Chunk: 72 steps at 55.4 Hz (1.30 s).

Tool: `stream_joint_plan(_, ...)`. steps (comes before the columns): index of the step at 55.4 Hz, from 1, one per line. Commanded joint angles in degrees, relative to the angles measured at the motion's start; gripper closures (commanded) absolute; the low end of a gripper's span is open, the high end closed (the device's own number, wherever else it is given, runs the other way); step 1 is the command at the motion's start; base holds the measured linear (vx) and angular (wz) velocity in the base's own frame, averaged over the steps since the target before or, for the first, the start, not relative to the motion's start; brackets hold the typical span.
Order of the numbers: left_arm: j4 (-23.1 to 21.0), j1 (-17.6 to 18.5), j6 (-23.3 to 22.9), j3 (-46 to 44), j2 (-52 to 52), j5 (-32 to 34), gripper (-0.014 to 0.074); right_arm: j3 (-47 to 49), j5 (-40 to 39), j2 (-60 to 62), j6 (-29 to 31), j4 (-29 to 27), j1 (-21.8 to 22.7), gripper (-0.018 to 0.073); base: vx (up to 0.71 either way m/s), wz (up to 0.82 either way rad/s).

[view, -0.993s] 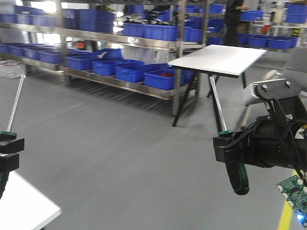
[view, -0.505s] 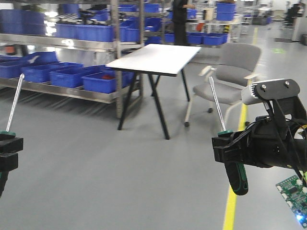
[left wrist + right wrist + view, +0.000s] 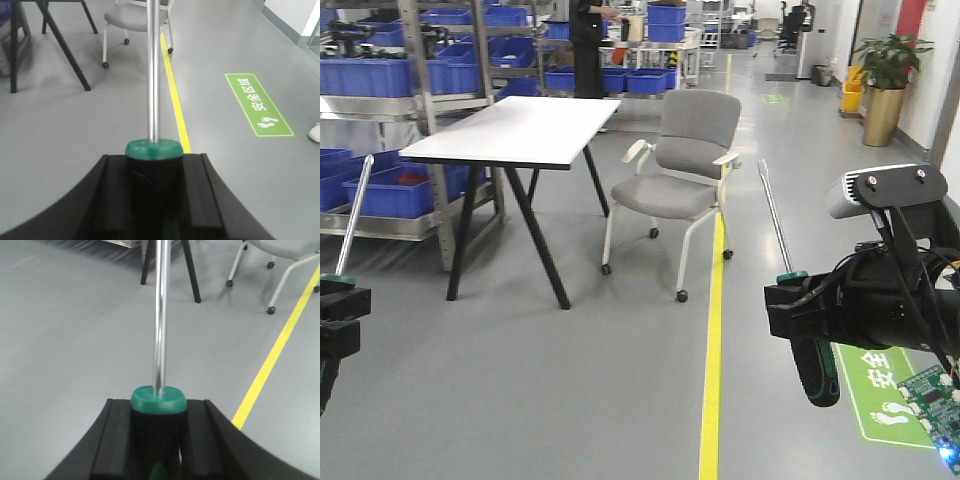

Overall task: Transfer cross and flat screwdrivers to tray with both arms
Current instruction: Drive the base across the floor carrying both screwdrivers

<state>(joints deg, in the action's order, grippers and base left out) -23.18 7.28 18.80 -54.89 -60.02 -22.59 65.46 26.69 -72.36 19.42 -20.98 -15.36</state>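
My left gripper (image 3: 334, 308) at the left edge is shut on the black handle of one screwdriver (image 3: 352, 218), whose steel shaft points up. In the left wrist view the gripper (image 3: 153, 182) clamps the handle below its green collar (image 3: 153, 148). My right gripper (image 3: 802, 308) is shut on the other screwdriver (image 3: 817, 372). Its black and green handle hangs below the jaws and its shaft (image 3: 770, 215) points up. The right wrist view shows that gripper (image 3: 159, 432) closed on the handle below the shaft (image 3: 160, 315). Both are held in the air above the floor. The grey tray is out of view.
A white table on black legs (image 3: 510, 130) stands at the left, with a grey chair (image 3: 685, 160) beside it. Shelves of blue bins (image 3: 380, 75) line the far left. A yellow floor line (image 3: 713, 330) runs down the middle, with a green floor sign (image 3: 880, 385) at the right.
The scene behind has slid to the left: the shelves and white table moved left, and the chair, yellow line and green sign came into view. Both grippers keep their screwdrivers in the same pose.
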Motion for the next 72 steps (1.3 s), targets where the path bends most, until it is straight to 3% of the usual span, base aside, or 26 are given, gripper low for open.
stream_joint_plan(1, -1.1, 0.3, -0.2, -1.6, 0.9, 4.9, 0.0602, 1.8, -4.7, 1.8, 0.3, -0.6, 0.1, 0.0567, 0.33, -0.25)
stream_joint_plan(30, -1.1, 0.3, -0.2, -1.6, 0.9, 4.9, 0.0602, 1.8, -4.7, 1.8, 0.3, -0.6, 0.1, 0.0567, 0.38, 0.07)
stream_joint_plan(72, -1.1, 0.3, -0.2, -1.6, 0.9, 4.9, 0.0602, 1.8, -4.7, 1.8, 0.3, -0.6, 0.1, 0.0567, 0.47, 0.53)
